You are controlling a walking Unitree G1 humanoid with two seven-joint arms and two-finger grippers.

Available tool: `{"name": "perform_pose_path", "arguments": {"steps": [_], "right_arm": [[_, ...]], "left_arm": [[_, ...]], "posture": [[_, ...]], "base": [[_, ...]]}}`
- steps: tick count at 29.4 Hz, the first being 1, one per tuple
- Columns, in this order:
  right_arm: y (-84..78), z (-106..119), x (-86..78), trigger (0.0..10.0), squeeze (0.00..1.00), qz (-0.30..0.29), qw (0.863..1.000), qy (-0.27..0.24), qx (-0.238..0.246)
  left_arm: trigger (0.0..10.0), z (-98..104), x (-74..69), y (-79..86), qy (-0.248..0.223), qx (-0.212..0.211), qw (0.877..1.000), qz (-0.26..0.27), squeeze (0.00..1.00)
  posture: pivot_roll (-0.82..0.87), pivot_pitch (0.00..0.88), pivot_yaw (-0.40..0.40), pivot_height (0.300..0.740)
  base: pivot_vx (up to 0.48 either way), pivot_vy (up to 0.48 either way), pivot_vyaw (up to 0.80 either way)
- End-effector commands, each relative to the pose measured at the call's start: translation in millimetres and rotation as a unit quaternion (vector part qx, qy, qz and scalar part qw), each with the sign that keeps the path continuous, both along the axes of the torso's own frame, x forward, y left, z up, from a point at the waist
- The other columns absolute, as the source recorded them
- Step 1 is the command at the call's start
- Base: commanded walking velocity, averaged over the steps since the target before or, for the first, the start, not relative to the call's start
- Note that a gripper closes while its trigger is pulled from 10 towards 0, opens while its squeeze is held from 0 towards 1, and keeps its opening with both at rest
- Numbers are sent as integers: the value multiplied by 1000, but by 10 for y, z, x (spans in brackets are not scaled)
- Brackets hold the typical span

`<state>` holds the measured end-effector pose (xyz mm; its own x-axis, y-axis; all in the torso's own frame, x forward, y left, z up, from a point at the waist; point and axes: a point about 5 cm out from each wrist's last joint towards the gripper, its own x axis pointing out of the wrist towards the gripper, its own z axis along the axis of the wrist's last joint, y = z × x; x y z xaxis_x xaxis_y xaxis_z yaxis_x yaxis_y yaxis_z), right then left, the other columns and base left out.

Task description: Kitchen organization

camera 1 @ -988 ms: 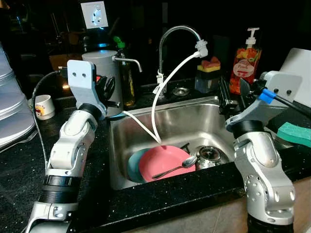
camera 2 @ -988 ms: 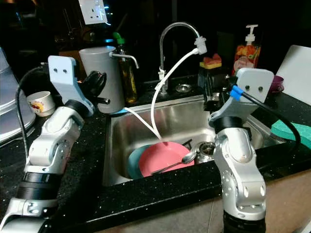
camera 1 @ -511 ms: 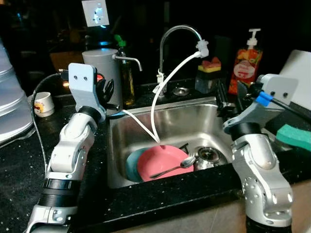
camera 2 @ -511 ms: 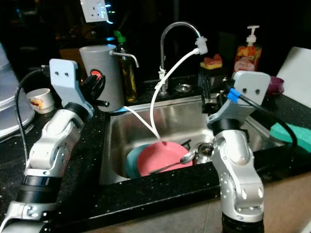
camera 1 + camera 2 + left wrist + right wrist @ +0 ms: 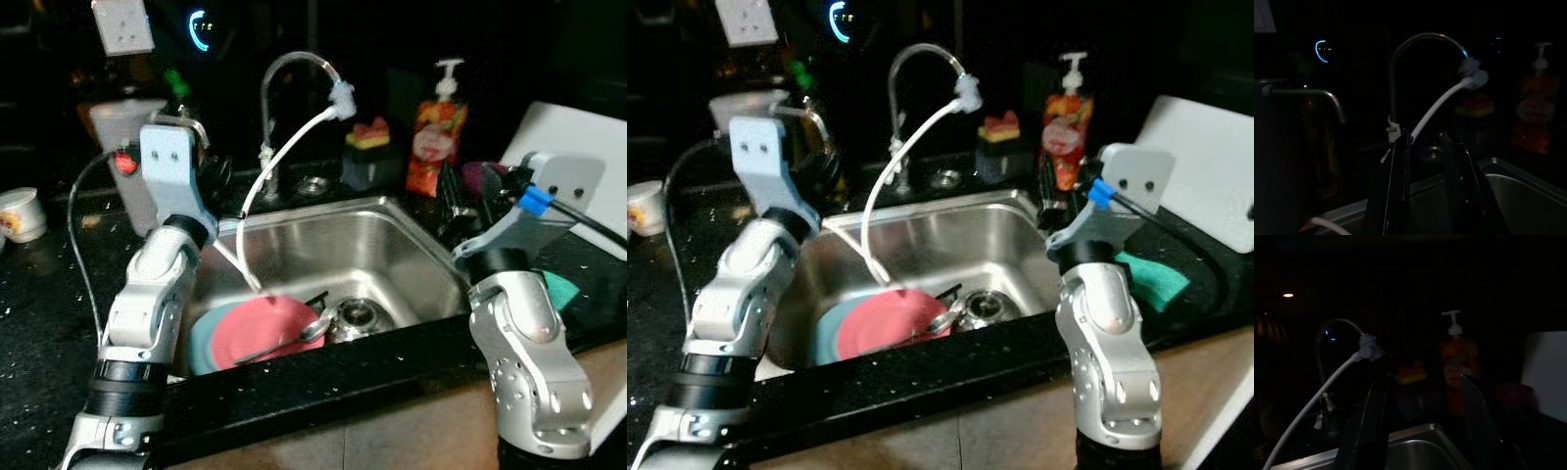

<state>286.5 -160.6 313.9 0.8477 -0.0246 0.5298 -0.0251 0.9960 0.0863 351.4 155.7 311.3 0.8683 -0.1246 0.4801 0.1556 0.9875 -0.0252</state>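
The jaws of both grippers hold nothing: those of the left gripper (image 5: 1422,186) stand narrowly parted, those of the right gripper (image 5: 1425,431) wide apart, as the wrist views show. We see both arms raised over the counter (image 5: 39,323), the left gripper at the sink's (image 5: 421,250) left rim beside a grey jug (image 5: 735,113), the right gripper at its right rim, the left pointed toward the tap (image 5: 284,69), the right toward the soap bottle and sponge holder, both well above the dishes. In the sink lie a pink plate (image 5: 260,328) stacked on a teal plate (image 5: 201,338), with a spoon (image 5: 294,335) resting across the pink one and a small metal piece (image 5: 355,315) at the drain; a white hose (image 5: 284,157) runs from the tap's spout down to the plates. Behind the sink stand a soap bottle (image 5: 431,147) and a sponge holder (image 5: 367,157); a green sponge (image 5: 1151,279) lies on the counter to the right, near a white board (image 5: 1215,166), and a small cup (image 5: 20,211) sits far left. We judge the task barely begun: the dishes and spoon are untouched in the sink, neither gripper has closed on anything, and clearing the sink and ordering the counter items all remain.
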Motion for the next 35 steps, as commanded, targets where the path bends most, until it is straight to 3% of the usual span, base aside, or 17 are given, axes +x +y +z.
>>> {"name": "perform_pose_path", "arguments": {"steps": [1, 18, 28, 35], "right_arm": [[42, -1, -2, 10000, 0, 7, 1000, 0, -4], [22, -11, 5, 10000, 0, 5, 1000, 0, -1], [31, -25, 5, 10000, 0, 7, 1000, 1, 4], [36, -26, 12, 10000, 0, 9, 1000, 1, 5]], "left_arm": [[10000, -7, 1, 52, 6, 0, 1000, 9, 0], [10000, -14, 24, 59, 14, -12, 1000, 3, 0], [10000, -17, 25, 79, 19, -11, 1000, 4, 0], [10000, -19, 24, 77, 17, -4, 1000, 6, 0]], "posture": [[-36, 49, 32, 740], [-33, 44, 42, 740], [-22, 47, 42, 740], [-21, 46, 40, 740]], "base": [[0, 0, 0], [0, 0, 0], [0, 455, 0], [0, 0, 0]]}}
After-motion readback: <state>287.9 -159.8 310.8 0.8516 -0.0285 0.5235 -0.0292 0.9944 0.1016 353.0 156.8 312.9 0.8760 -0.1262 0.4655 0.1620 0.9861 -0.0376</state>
